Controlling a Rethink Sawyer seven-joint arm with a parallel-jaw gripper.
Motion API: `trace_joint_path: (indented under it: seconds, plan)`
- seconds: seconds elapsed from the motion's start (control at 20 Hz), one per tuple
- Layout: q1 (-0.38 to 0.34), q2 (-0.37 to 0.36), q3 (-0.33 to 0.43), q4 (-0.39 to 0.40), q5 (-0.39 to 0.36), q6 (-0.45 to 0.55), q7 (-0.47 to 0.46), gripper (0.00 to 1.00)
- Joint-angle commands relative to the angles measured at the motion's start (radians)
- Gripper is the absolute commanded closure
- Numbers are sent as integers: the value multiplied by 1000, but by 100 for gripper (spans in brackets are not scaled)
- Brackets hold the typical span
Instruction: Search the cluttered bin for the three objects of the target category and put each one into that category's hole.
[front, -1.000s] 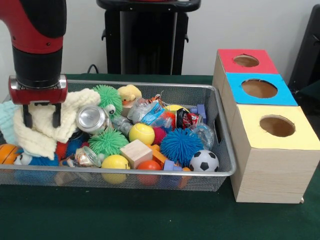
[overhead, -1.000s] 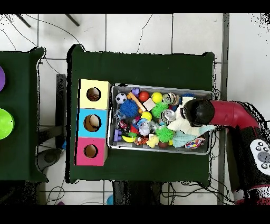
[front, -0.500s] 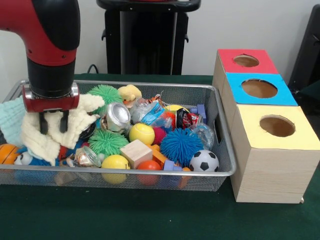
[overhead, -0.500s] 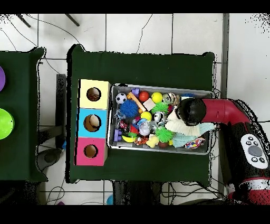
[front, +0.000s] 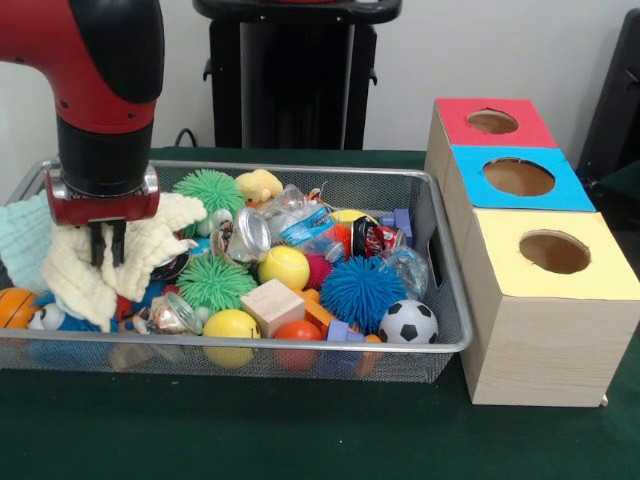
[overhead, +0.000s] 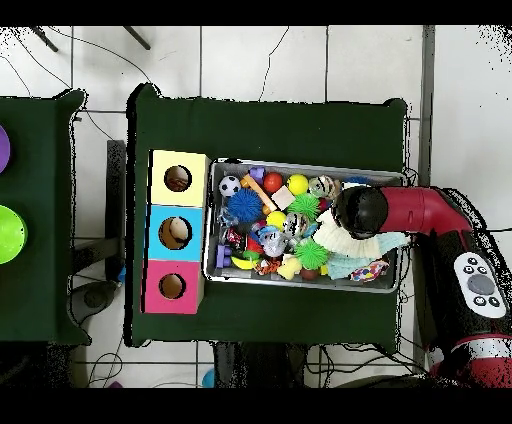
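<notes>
Your tool (front: 108, 242) is clenched, its two fingers (front: 118, 240) drawn nearly together and pinching a fold of the cream cloth (front: 150, 245) at the bin's (front: 300, 345) left end in the front view. A mint cloth (front: 22, 240) lies just beside it. In the overhead view, one knotted multicoloured piece (overhead: 371, 270) lies at the bin's corner near the arm. The bin sits on the green table (front: 300, 440).

Cream cloth (front: 120, 255), silver mesh bin (front: 440, 270), black-and-white ball (front: 408, 322)

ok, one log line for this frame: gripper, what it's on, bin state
gripper: shut on cream cloth | position: in bin, end away from the boxes | colourful knotted pieces: none held | hole boxes: untouched
</notes>
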Motion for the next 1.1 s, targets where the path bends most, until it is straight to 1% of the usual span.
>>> trace_joint_path:
  seconds: [0.05,0.15,0.3,0.5,0.7,0.85,1.0,1.1]
  plan:
    - [5,35,-2,15,-61,114,-213,100]
    - [3,30,3,23,-58,98,-205,100]
    - [-5,0,23,60,-28,76,-188,100]
    - [-27,-64,69,163,33,34,-155,100]
    - [-30,-118,95,261,69,-24,-93,100]
    - [-24,-181,109,337,108,-34,-45,100]
    - [-9,-250,122,403,163,-26,2,100]
    - [-3,-293,133,449,203,-38,31,100]
